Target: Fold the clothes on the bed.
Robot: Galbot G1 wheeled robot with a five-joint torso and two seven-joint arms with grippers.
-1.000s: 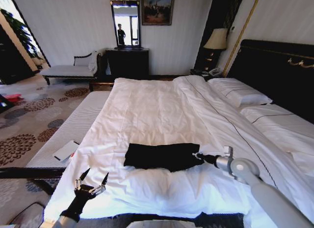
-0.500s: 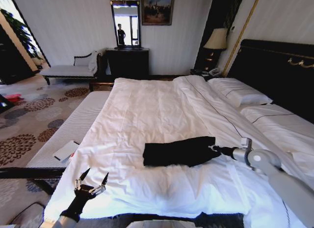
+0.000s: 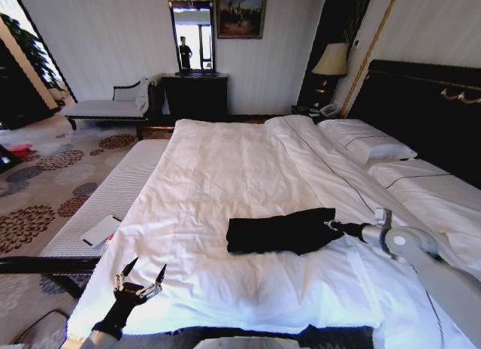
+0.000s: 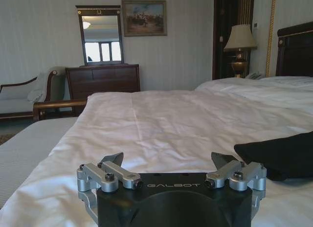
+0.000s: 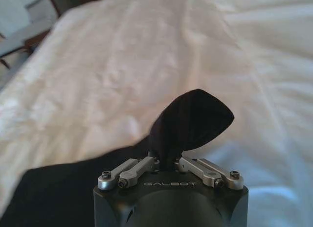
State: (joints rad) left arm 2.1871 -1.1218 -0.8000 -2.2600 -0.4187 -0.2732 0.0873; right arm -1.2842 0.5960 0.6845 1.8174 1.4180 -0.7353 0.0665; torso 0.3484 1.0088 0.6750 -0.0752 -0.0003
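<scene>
Clothes [image 3: 282, 231] (one limp black T-shirt) lie mid-bed [image 3: 225, 161]; our right gripper [image 3: 331, 226] pinches an edge toward the pillows, left gripper [image 3: 140, 276] spread at the foot; we'd grip corners.

clothes [image 3: 282, 232] on bed [image 3: 225, 168], right gripper [image 3: 331, 226] at its right edge

At the lower left of the head view, the left hand [image 3: 140, 277] ends in two thin, dark, pointed fingers on silver linkages, carried by a black wrist. At the right edge, the right hand [image 3: 331, 226] has small silver links and a dark neck leading into a rounded, pale grey arm. Both wrist views show a black housing marked "GALBOT" in pale letters, with silver finger links fastened by dark screws.
</scene>
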